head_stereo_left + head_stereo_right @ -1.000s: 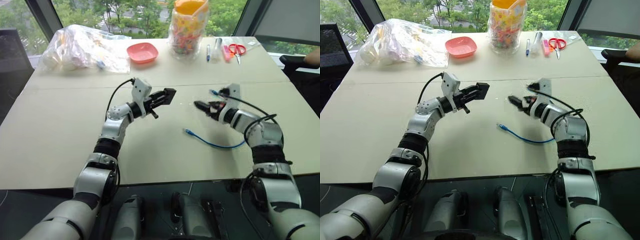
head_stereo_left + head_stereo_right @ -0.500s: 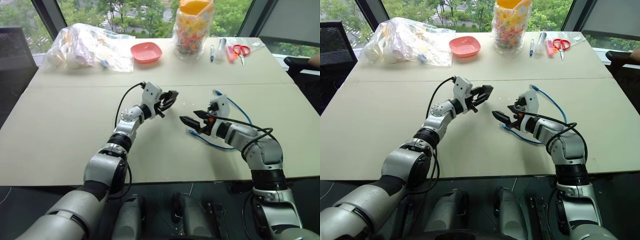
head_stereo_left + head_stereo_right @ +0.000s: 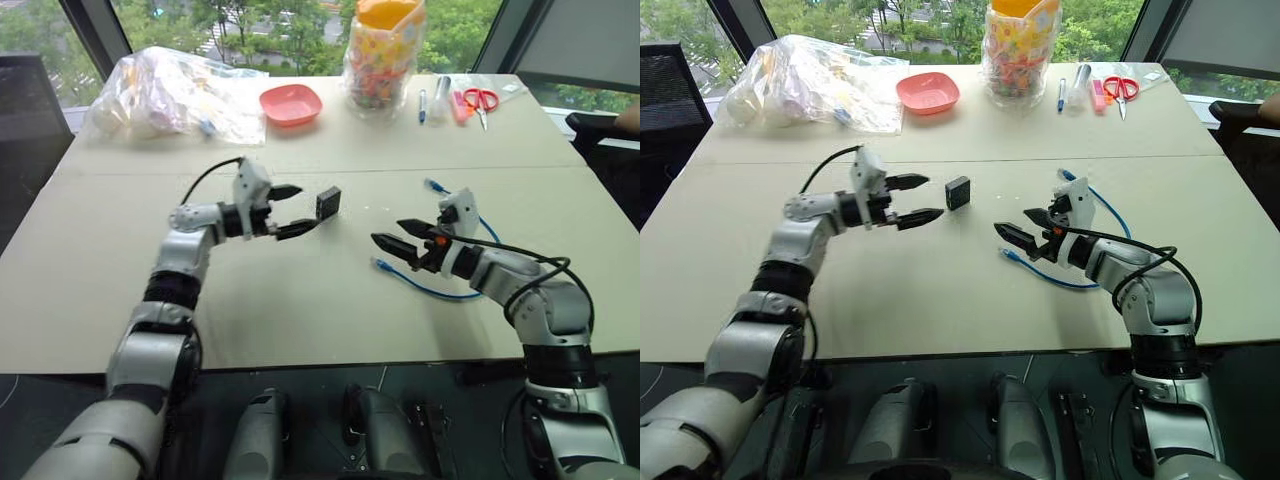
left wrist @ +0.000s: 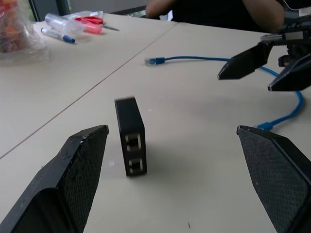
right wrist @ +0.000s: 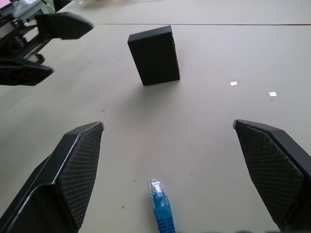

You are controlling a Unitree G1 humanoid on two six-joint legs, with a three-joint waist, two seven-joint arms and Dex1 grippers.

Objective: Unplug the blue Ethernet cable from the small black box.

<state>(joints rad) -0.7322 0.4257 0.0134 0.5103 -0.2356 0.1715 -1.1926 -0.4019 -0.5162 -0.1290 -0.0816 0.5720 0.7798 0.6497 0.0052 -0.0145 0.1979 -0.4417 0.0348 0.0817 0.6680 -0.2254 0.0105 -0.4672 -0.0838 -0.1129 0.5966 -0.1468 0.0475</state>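
So the cable [image 3: 1080, 280] is already out of the box [image 3: 958, 192]. Both plugs are free: 1 clear-tipped end lies on the table [image 3: 90, 290] just below the right gripper [image 3: 1024, 227], the other sits further back near the seam between the 2 tabletops, and the cord loops between them under the right forearm. The box is on its own between the 2 grippers, closer to the left one [image 3: 915, 198], well apart from either plug.

Both grippers are spread wide and holding nothing. My read is that this is the letting-go stage: nothing needs pinching with the plug out, so each arm hangs a bit above the table with its jaws gaping toward the middle.

The odd bit is the box itself. In the left wrist view it stands on a narrow edge, leaning, 2 ports facing the camera, and it looks slightly smeared. Looks to me like it's just dropped or tipping, so I wouldn't bet on it staying upright. Whether it's touching the table or a hair above it, I can't tell.

Stuff that's hard to make out:
- the middle of the cord is hidden behind the right arm in the head views
- the box's far side, so no idea if there are more ports
- what's in the clear bag [image 3: 165, 95] and the jar [image 3: 380, 55] at the back, just a colourful jumble
- a person's arm at the far edge of the left wrist view, cut off by the frame
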